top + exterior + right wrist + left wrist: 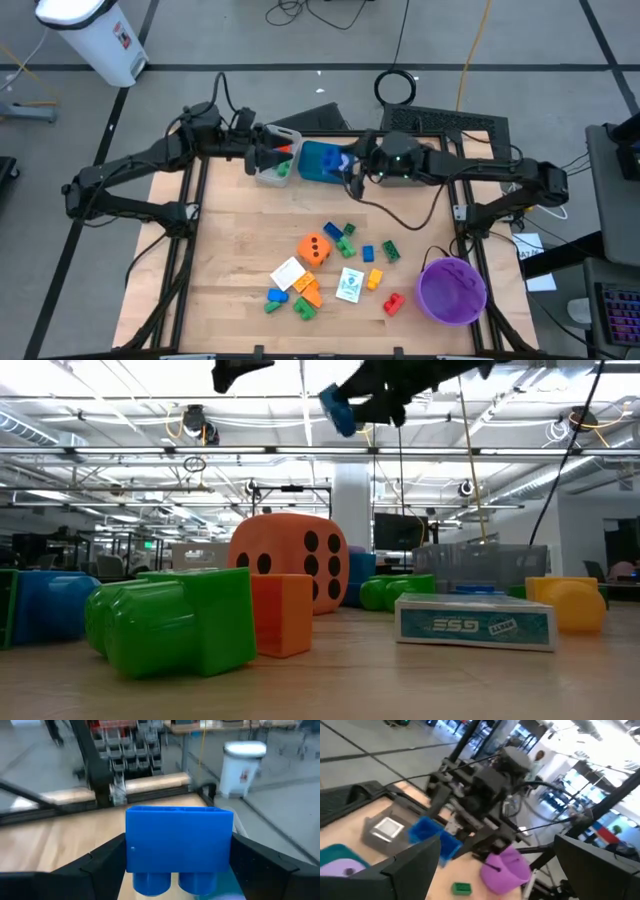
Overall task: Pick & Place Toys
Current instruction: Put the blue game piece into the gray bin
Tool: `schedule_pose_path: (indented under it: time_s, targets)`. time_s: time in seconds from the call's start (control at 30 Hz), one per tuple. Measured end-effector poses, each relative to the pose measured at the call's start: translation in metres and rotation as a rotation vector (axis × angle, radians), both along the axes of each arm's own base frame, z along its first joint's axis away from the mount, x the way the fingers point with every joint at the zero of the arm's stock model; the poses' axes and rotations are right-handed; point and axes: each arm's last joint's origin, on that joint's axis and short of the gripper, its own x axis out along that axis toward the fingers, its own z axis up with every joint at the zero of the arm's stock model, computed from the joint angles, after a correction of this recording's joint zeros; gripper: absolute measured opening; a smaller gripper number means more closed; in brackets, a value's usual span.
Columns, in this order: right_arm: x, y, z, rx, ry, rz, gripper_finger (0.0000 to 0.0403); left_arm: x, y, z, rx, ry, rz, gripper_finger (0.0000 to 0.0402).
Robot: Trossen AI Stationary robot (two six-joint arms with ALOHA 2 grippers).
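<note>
The right claw is clamped on a blue brick, one dark finger on each side, with the brick's two round studs pointing down. Seen from above, this claw hangs over the far middle of the wooden bench, high above a teal tray. In the level view across the bench, the blue brick hangs high in the air.

The left claw has its fingers spread apart with nothing between them. It hovers at the far side of the bench over a grey tray, which holds a green piece and an orange piece. The grey tray sits just left of the teal tray.

The other toys lie well apart from both claws, on the near half of the bench. An orange dotted die sits near the middle. Just right of it are a blue brick, several green bricks and a yellow brick. A red brick lies farther right and nearer. Two flat white cards lie by the die, one near-left and one near-right. Nearest of all is a cluster of blue, green and orange bricks.

A round purple bowl stands at the near right corner of the bench.
</note>
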Motion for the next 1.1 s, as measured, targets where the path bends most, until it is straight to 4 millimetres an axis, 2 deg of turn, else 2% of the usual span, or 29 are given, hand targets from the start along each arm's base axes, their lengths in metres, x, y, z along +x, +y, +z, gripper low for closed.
schedule_pose_path:
  time_s: [0.13, 0.33, 0.53, 0.67, 0.93, 1.1]
  targets:
    - [0.001, 0.001, 0.007, 0.025, -0.062, 0.002, 0.0303, 0.002, 0.001, -0.003, 0.107, 0.016, -0.033, 0.0397]
    - [0.003, 0.004, 0.011, 0.125, -0.125, 0.11, 0.03, 0.012, -0.006, 0.001, 0.282, 0.069, -0.062, 0.0397]
    - [0.003, 0.005, 0.016, 0.223, -0.182, 0.225, 0.0301, 0.039, -0.02, 0.017, 0.531, 0.28, -0.117, 0.0397]
    - [0.001, 0.002, 0.019, 0.316, -0.203, 0.317, 0.0299, 0.058, -0.03, 0.029, 0.711, 0.361, -0.168, 0.0397]
    - [-0.003, -0.002, 0.019, 0.516, -0.17, 0.487, 0.03, 0.081, -0.055, 0.049, 0.978, 0.357, -0.254, 0.0395]
    - [-0.003, -0.001, 0.023, 0.542, -0.192, 0.533, 0.0299, 0.086, -0.068, 0.049, 1.068, 0.343, -0.288, 0.0357]
